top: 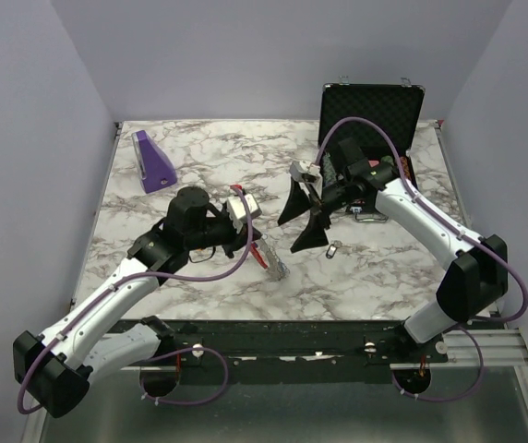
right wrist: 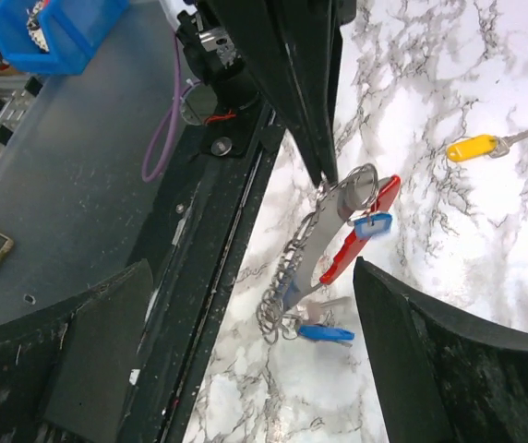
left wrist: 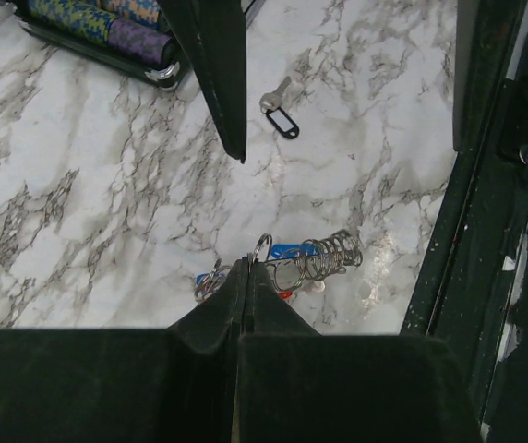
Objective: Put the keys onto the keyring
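Observation:
The keyring point(right wrist: 361, 231) is a red clip on a grey strap with a coil of silver rings point(left wrist: 329, 258) and blue-tagged keys point(right wrist: 327, 332). It hangs high over the marble, near the front edge point(top: 270, 259). My left gripper point(left wrist: 248, 263) is shut on a silver ring at the keyring's top end point(right wrist: 361, 180). My right gripper point(right wrist: 255, 305) is open and empty, its fingers point(top: 308, 238) spread just right of the keyring. A dark-tagged key point(left wrist: 281, 115) lies loose on the table point(top: 333, 249). A yellow-tagged key point(right wrist: 474, 148) lies farther off.
A purple wedge block point(top: 153, 162) stands at the back left. An open black case point(top: 370, 109) sits at the back right, with poker chips point(left wrist: 107, 23) in its tray. The table's black front rail point(left wrist: 486, 185) runs well below the keyring.

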Tool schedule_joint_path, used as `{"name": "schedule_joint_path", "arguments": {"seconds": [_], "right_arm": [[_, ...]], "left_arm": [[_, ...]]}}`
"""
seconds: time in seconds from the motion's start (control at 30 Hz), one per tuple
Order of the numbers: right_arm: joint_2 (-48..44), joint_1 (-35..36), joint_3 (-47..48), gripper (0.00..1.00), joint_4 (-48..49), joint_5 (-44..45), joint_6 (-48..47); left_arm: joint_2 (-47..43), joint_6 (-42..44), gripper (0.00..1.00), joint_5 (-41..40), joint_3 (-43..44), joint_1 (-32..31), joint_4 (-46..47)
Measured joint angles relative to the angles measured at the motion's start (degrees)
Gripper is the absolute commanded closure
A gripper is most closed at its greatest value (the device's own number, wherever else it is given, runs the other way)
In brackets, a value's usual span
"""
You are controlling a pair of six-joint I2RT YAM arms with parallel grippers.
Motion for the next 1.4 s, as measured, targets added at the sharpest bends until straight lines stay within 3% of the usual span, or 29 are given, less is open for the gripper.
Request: {"name": "schedule_joint_path", "arguments": {"seconds": [0.3,0.43,0.8,1.23,1.4], "right_arm": [[-0.3,1.9,-0.1,0.49,-3.0,-0.4,-8.2],[-0.1,4.0,-0.1,0.58,-2.6,0.9,-8.2],[0.0,4.5,1.0,0.49,-1.5,6.3,-3.1],[0.0,4.5,2.6,0.51,-1.0,11.6,-1.1],[0.0,4.5,2.6,0.56,-1.0,11.8,-0.9]], "left_arm": [[-0.1,-1.6,1.00,5.5,-4.2,-0.5,7.1],[0.5,-3.6,1.00,6.7,-4.2,-0.5,9.4],[0.8,-7.6,1.00,7.3,-5.5,-0.5,12.2],[0.8,-11.7,1.00,7.2,-5.6,-0.5,12.7],[0.8,-12.2,1.00,7.2,-5.9,-0.5,13.0]]}}
